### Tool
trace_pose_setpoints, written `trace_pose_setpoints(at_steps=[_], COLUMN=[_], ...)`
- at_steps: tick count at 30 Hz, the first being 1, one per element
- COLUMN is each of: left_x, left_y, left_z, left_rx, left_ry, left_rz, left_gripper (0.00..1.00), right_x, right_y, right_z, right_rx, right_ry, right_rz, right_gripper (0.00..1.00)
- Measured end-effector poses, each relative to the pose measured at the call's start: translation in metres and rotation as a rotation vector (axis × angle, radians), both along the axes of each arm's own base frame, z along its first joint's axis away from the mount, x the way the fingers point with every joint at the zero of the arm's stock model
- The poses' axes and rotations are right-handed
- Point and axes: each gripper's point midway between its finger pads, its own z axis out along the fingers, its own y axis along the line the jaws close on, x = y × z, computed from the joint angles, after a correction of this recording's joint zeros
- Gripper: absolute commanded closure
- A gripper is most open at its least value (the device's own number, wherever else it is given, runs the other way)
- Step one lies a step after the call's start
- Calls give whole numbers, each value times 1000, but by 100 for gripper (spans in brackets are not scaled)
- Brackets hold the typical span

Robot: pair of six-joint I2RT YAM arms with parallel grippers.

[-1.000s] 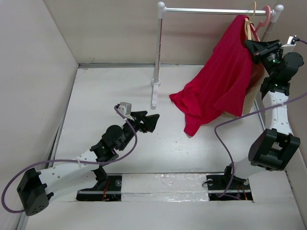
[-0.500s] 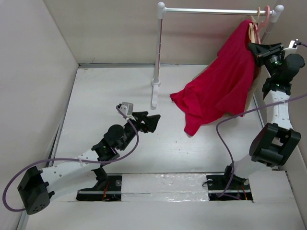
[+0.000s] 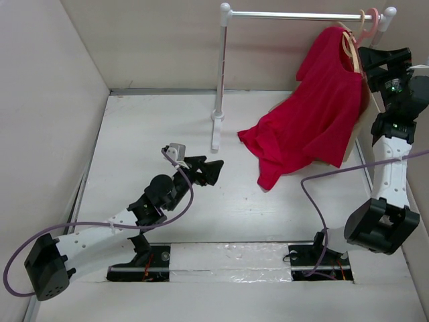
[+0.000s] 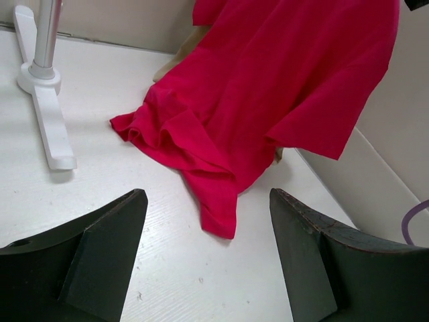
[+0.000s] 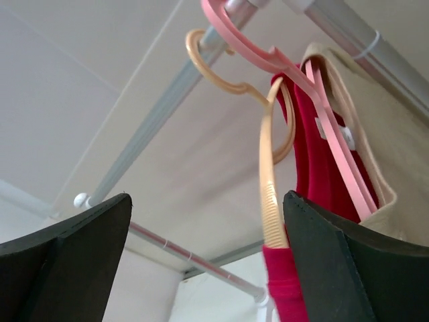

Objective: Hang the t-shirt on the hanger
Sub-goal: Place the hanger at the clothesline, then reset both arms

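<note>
The red t-shirt (image 3: 315, 114) hangs on the pale beige hanger (image 3: 347, 44), whose hook sits over the rail (image 3: 301, 15) at its right end. The shirt's lower part trails onto the table, where the left wrist view shows its hem (image 4: 221, 201). My right gripper (image 3: 383, 59) stands open just right of the hanger. In the right wrist view the hanger (image 5: 268, 194) and the t-shirt (image 5: 315, 154) lie close to the right finger, inside the open right gripper (image 5: 208, 196). My left gripper (image 3: 209, 172) is held open well above the table, pointing at the shirt, with bare table between the jaws of the left gripper (image 4: 208, 194).
A pink hanger (image 5: 268, 55) with a tan shirt (image 5: 395, 168) hangs on the same rail, right beside the beige one. The rack's post (image 3: 221, 67) and white foot (image 4: 47, 114) stand mid-table. Walls close in on the left, back and right.
My right gripper has opened, letting go of the hanger, and has moved up and to the right. The shirt now hangs from the rail. The left arm has not moved.
</note>
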Motion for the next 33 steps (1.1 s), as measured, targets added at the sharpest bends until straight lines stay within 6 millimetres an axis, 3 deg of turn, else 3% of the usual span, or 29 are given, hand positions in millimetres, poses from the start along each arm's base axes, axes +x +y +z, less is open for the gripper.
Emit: trace_pose_setpoints(at_steps=[5, 9, 12, 14, 16, 19, 23, 28, 33], left_x=[-2, -3, 0, 1, 2, 2, 0, -5, -11], left_y=[9, 18, 23, 26, 29, 36, 53, 70, 71], left_z=[12, 13, 11, 9, 9, 14, 19, 17, -4], left_rx=[-38, -55, -50, -45, -46, -61, -99, -137, -153], left_ry=[-24, -31, -25, -20, -18, -28, -52, -39, 31], left_rz=[20, 49, 79, 97, 112, 135, 186, 227, 207], left_gripper=[24, 21, 20, 20, 20, 21, 21, 23, 26], right_x=[-21, -56, -90, -127, -159, -200, -209, -217, -238], right_y=[4, 23, 54, 90, 125, 174, 209, 229, 232], right_z=[20, 40, 70, 92, 90, 58, -23, -114, -152], right_rx=[-41, -62, -88, -110, -125, -152, -190, -251, -289], right_ry=[-57, -135, -238, -349, -418, -465, -348, -142, -111], right_rz=[-80, -123, -84, -1, 111, 305, 455, 550, 572], right_gripper=[0, 0, 0, 0, 0, 0, 0, 0, 0])
